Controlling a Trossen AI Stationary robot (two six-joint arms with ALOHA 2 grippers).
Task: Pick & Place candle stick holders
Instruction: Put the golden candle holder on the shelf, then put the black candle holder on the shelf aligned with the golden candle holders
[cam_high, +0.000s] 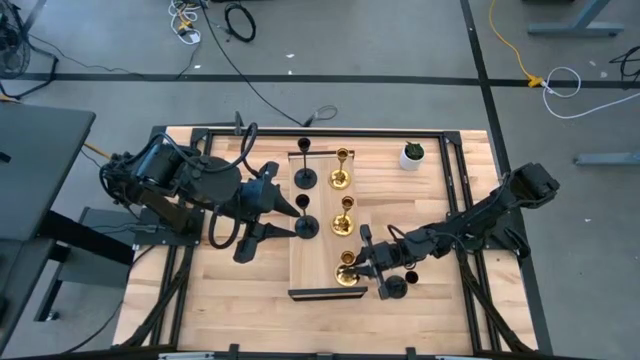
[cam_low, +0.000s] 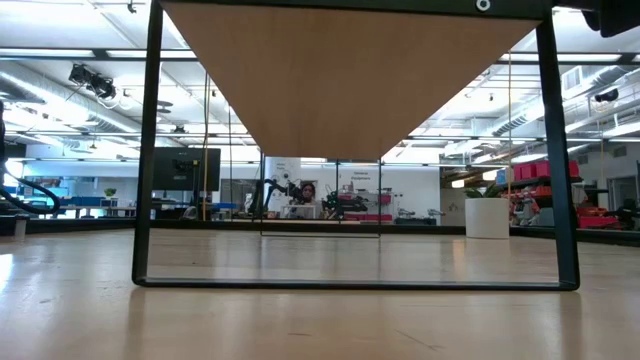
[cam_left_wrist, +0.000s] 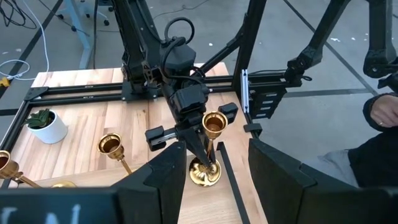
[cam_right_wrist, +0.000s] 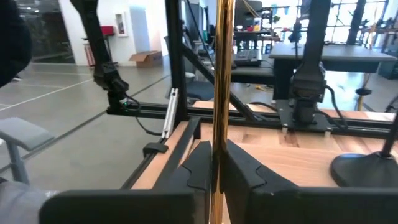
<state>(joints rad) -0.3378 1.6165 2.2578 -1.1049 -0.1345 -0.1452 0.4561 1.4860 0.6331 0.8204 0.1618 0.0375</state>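
Observation:
A wooden board (cam_high: 322, 252) stands raised on black frame legs mid-table. On it two black holders (cam_high: 304, 178) (cam_high: 305, 226) and two gold holders (cam_high: 340, 180) (cam_high: 344, 224) stand on their round bases. My right gripper (cam_high: 352, 268) is shut on a third gold holder (cam_left_wrist: 210, 146) at the board's near right corner. A third black holder (cam_high: 393, 288) stands on the table just right of it. My left gripper (cam_high: 283, 207) is open and empty beside the nearer black holder on the board. My right gripper pinches the gold holder's thin stem (cam_right_wrist: 221, 124) between its two fingers (cam_left_wrist: 198, 144), below the cup (cam_left_wrist: 214, 123). The fingers come level from the table's right and lie across the stem. The holder stands about upright; its base (cam_left_wrist: 205, 173) is at the board's surface.
A small white pot with a green plant (cam_high: 411, 155) stands at the far right of the table. The black table frame (cam_high: 470, 200) runs along the edges. A person's dark sleeve (cam_left_wrist: 382, 134) shows beyond the table. Bare wood lies near the table's front left.

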